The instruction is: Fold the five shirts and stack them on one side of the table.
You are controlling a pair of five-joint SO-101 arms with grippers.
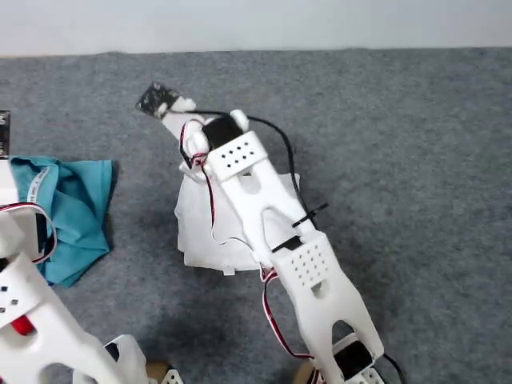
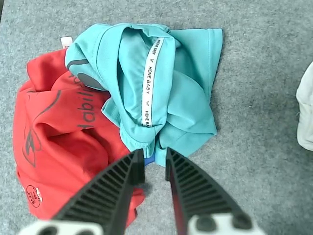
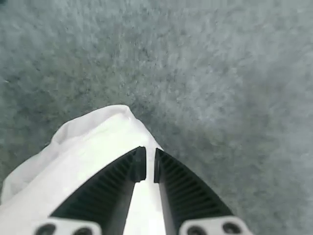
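A white shirt (image 1: 200, 228) lies mostly flat mid-table under my right arm (image 1: 264, 208). My right gripper (image 3: 145, 165) is shut on a fold of that white shirt (image 3: 93, 147), pulled out toward the far side of the table (image 1: 164, 106). A teal shirt (image 2: 166, 83) lies bunched on a red shirt (image 2: 58, 147) at the left side, with a sliver of blue cloth (image 2: 149, 159) under them. My left gripper (image 2: 154, 161) hovers over the teal shirt's near edge, fingers slightly open, holding nothing. The teal shirt (image 1: 76, 204) also lies at the high view's left.
The grey carpeted table (image 1: 400, 144) is bare on its right half. The left arm's base (image 1: 157, 376) stands at the front edge, left of the middle. An edge of the white shirt (image 2: 305, 117) lies near the teal one.
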